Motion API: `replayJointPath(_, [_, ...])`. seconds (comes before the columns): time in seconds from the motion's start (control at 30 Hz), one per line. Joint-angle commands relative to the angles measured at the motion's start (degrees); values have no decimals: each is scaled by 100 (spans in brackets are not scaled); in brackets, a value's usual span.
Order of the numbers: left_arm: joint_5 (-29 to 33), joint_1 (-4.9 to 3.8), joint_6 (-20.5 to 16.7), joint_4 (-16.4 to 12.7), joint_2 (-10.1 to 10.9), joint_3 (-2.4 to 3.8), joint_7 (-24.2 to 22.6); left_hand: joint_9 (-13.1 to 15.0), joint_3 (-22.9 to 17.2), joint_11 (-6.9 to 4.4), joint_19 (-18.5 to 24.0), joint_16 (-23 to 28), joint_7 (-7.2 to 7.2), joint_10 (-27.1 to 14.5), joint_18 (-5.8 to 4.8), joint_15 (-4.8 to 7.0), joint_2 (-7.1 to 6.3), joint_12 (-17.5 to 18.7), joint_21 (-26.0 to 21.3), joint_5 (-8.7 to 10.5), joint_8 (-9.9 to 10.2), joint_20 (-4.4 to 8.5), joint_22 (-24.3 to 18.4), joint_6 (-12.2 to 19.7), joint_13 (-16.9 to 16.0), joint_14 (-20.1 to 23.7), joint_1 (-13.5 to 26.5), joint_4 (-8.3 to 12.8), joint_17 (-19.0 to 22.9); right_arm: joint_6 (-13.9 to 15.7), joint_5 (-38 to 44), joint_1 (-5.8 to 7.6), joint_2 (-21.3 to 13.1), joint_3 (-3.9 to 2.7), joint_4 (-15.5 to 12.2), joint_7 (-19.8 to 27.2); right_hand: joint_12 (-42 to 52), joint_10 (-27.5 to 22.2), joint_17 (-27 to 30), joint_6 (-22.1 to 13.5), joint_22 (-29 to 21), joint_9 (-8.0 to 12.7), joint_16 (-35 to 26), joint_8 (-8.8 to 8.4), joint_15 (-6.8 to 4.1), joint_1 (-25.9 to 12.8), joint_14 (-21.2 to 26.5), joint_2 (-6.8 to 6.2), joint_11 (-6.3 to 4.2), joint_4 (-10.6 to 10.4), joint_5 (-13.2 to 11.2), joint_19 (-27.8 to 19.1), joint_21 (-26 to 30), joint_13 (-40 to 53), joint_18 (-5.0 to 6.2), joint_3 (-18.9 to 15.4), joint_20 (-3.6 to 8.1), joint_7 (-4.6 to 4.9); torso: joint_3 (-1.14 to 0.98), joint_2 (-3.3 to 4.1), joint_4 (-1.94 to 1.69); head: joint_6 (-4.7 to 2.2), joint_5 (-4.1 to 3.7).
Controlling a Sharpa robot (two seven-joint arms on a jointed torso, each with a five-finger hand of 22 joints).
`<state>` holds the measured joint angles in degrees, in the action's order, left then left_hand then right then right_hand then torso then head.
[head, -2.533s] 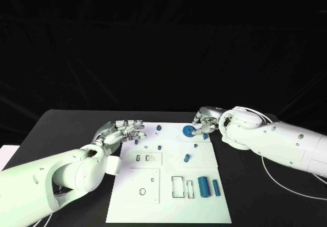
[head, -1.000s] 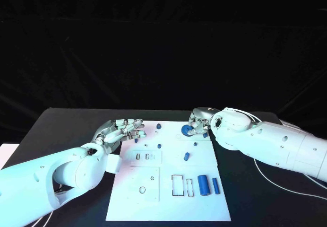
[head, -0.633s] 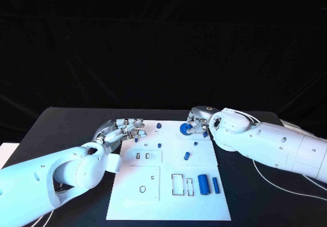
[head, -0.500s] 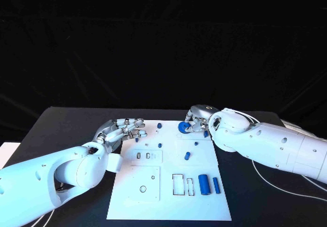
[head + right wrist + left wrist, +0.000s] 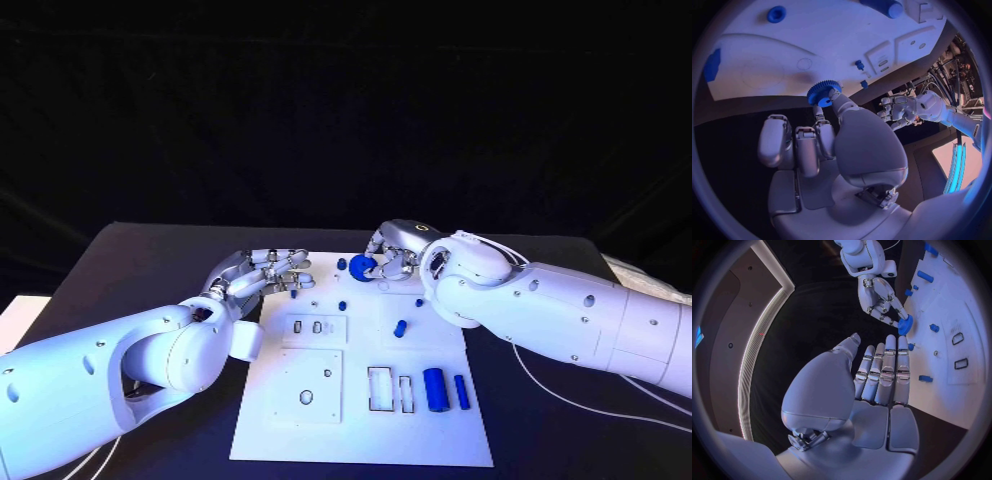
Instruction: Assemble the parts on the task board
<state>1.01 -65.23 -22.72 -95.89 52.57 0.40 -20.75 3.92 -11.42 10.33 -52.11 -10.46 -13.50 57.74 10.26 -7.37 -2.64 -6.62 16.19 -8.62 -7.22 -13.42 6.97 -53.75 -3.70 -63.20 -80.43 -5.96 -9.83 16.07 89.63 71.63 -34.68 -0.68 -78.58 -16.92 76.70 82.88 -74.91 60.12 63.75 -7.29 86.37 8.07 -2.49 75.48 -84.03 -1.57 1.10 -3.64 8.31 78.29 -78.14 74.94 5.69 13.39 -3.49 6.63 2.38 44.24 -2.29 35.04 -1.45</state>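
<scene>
Toothed blue gear (image 5: 362, 266) in R hand (image 5: 392, 252)

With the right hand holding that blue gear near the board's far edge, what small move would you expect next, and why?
Probably a short carry toward a peg on the task board, then a lowering. The right hand pinches the blue gear above the board's far edge, not yet seated on anything. The left hand hovers open at the board's left side, holding nothing. Which peg is meant I cannot tell.
</scene>
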Motion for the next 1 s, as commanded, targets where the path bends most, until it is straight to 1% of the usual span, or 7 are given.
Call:
replayJointPath(0.03, [14,-6,123,-8,-13,5,-4,1,4,13,37,34,-30,-40,11,-1,48,40,-37,28,29,-17,-7,22,2,20,-20,42,-9,-16,-22,-2,100,6,18,-39,-17,31,-721,76,13,-135,28,26,-25,-54,-454,14,23,-12,-21,11,-29,197,-61,35,14,-40,2,0,7,0,14])
replayJointPath(0.13, [19,-6,128,-7,-20,5,-6,1,4,13,37,34,-30,-40,11,-1,48,40,-37,28,29,-17,-7,22,2,20,-20,42,-9,-28,-48,-5,243,21,108,-26,-18,30,-722,74,15,-136,29,25,-25,-53,-454,14,22,-10,-24,11,-29,197,-61,39,14,-41,-7,4,2,3,18])
replayJointPath(0.33, [21,-6,135,-8,-30,5,-21,1,2,14,37,36,-31,-40,11,-1,49,41,-38,28,30,-18,-8,22,2,20,-19,44,-10,-59,-42,-49,453,55,225,7,-30,24,-715,61,14,-136,26,16,-24,-60,-452,3,25,-6,-22,10,-29,189,-61,42,13,-36,-8,13,-17,8,38])
replayJointPath(0.43, [22,-6,137,-10,-36,5,-34,1,2,14,37,37,-32,-41,11,-1,49,42,-38,28,30,-18,-8,22,2,20,-19,45,-11,-64,-27,-67,544,63,281,22,-33,22,-715,49,19,-136,25,7,-22,-75,-452,-7,30,-8,-17,11,-31,189,-62,44,12,-30,-7,11,-11,35,41])
replayJointPath(0.57, [22,-6,138,-11,-41,5,-45,1,2,14,37,37,-32,-41,11,-1,49,42,-38,28,30,-18,-8,22,2,20,-19,45,-11,-68,12,-85,645,76,391,8,-38,20,-715,38,17,-137,26,-2,-18,-93,-452,-13,34,-12,-5,9,-30,189,-62,47,10,-24,-4,10,-5,43,52])
replayJointPath(0.77, [22,-6,140,-16,-48,5,-52,1,3,16,38,39,-33,-41,11,-2,47,43,-39,30,31,-19,-9,23,2,21,-15,45,-11,-34,28,-124,765,86,521,-45,-76,-2,-710,-5,24,-136,23,-35,-7,-136,-451,-39,49,-17,30,7,-33,166,-64,58,1,-7,-12,14,-4,60,57])
replayJointPath(1.0, [22,-6,140,-19,-56,5,-49,1,3,16,38,39,-33,-41,11,-2,47,43,-39,30,31,-19,-9,23,2,21,-15,45,-11,7,32,-146,884,88,607,-55,-129,-33,-705,-114,10,-123,21,-117,21,-187,-449,-82,84,-17,41,-7,-26,136,-62,78,-19,37,-5,7,-9,67,53])
